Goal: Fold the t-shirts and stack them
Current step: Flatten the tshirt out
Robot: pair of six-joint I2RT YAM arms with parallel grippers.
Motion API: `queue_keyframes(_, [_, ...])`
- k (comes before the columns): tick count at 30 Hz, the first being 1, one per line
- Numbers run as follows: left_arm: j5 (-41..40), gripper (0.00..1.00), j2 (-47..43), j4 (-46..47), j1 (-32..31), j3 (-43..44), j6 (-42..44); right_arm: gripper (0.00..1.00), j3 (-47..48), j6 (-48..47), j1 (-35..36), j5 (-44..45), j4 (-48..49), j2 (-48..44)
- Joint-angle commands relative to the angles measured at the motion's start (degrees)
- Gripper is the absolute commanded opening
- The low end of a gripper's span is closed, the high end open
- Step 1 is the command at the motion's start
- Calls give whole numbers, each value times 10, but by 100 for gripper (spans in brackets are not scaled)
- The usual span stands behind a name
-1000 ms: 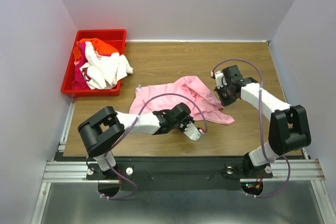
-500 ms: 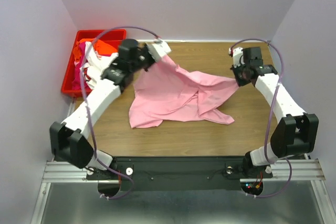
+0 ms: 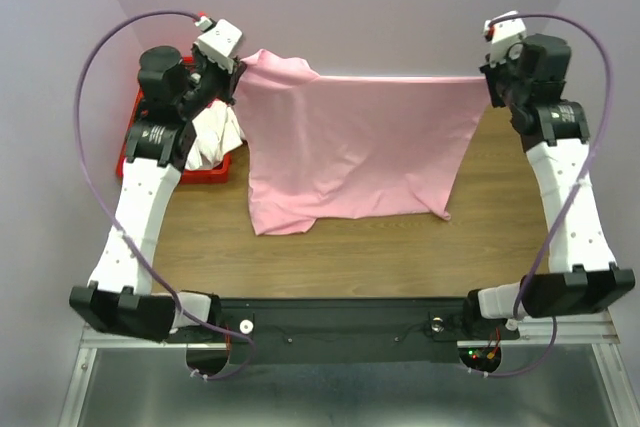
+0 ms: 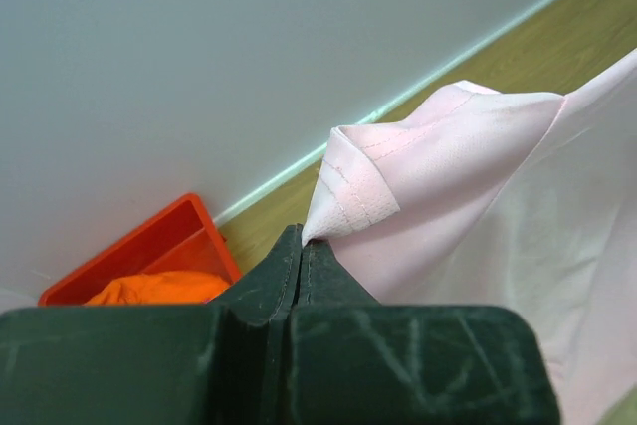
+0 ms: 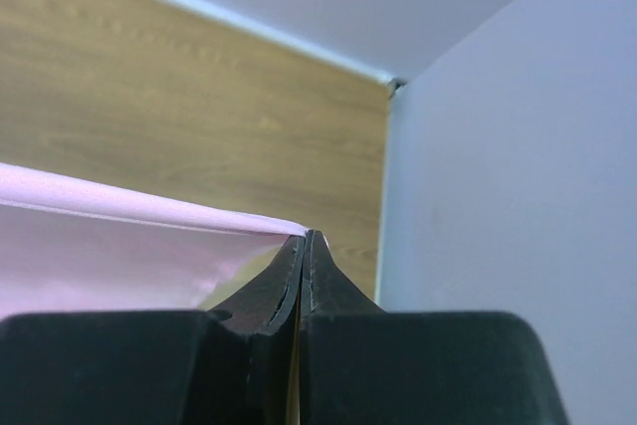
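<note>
The task looks to be at an early stage: nothing in view is folded or stacked yet. At about 10 o'clock in the top view the red bin (image 4: 159, 241) holds a heap of other shirts, a white t-shirt (image 3: 215, 132) spilling over its rim and an orange one (image 4: 149, 288) inside, all waiting their turn. Just to the right of the bin, the left arm's jaws are pressed together on a stitched, hemmed corner of the pink t-shirt (image 3: 350, 147). In the left wrist view that corner sits pinched right at the tips, and the cloth fans away from them toward 2 o'clock. From there the shirt hangs spread like a curtain above the tabletop (image 3: 400, 247), its top edge pulled nearly straight across from 10 o'clock to 2 o'clock. Its lower edge droops toward the wood, and whether it touches cannot be told. At the far right the right arm's jaws are likewise clamped on the shirt's opposite upper corner. In the right wrist view a thin pink edge runs from the tips away toward 9 o'clock. What is left, by my judgement, is to lay this shirt flat, fold it, and then take each shirt from the bin in turn.
</note>
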Motion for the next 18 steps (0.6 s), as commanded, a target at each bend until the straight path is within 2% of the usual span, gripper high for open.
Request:
queue_keyframes(1, [-6,0,-114,31,3,42,-52,0,55,-18,-11,44,17,-79])
queue_keyframes(11, [-23,0,-297,27,3,46,-96,1,113,-27,-11,78,17,-222])
queue_keyframes(18, [-27,0,-319,-13,3,102,-121,1,161,-58,-11,88,14,-243])
